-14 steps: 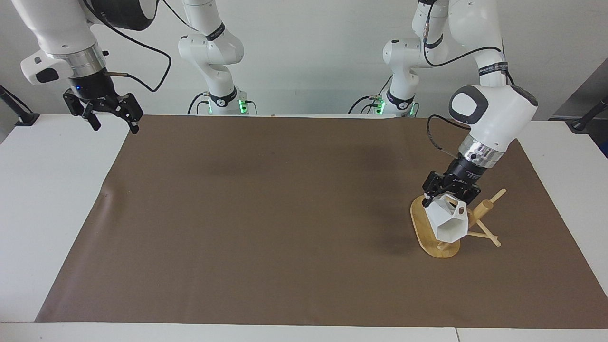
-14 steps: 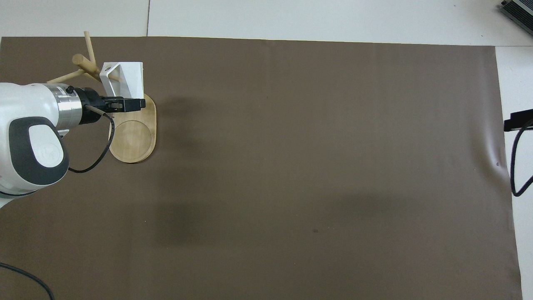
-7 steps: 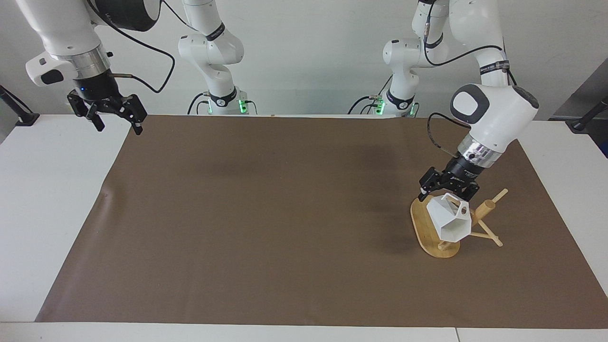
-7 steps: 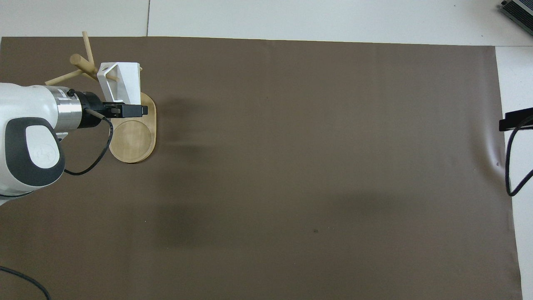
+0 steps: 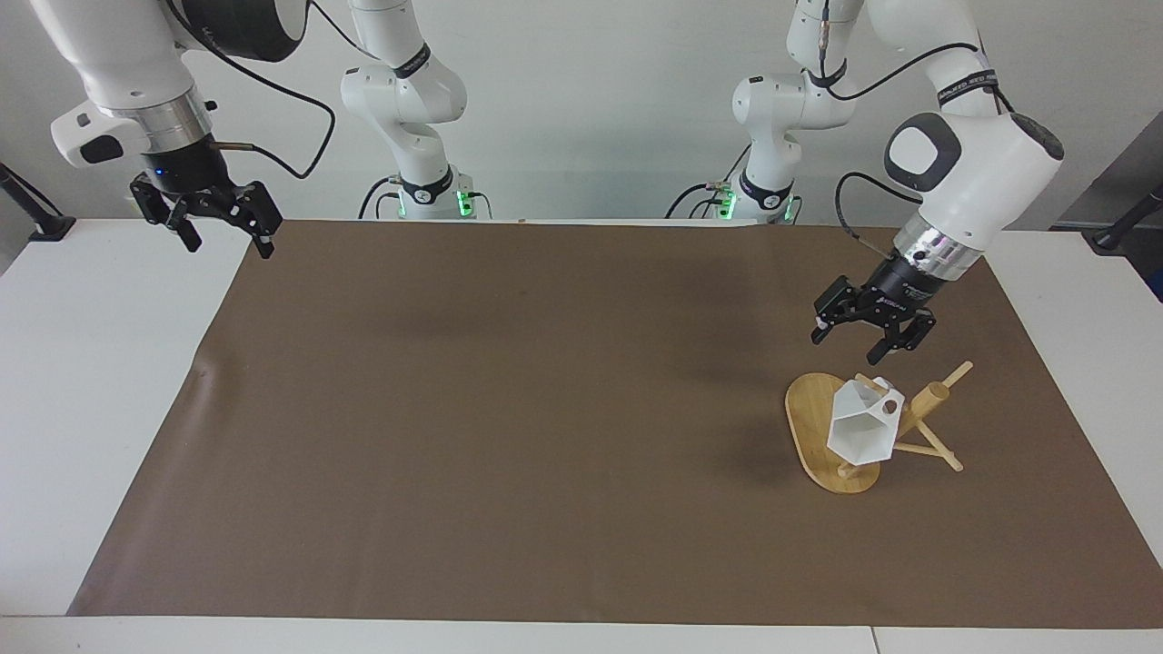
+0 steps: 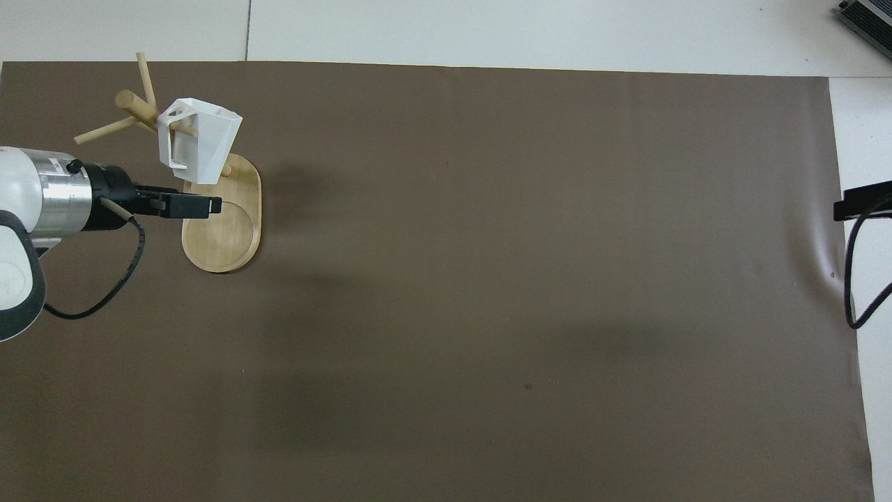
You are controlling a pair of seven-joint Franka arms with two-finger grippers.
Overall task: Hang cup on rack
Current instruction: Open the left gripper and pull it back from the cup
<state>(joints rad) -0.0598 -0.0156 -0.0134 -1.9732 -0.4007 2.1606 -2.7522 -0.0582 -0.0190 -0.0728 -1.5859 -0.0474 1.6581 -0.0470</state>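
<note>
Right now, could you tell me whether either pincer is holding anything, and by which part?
Nothing is held. The left pincer is open above the rack, clear of the cup hanging by its handle on a peg. The right pincer waits open.

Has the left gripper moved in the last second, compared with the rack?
Yes. The left gripper has let go of the cup and risen clear of it, toward the robots; the cup now hangs on a peg of the rack, which stayed put.
</note>
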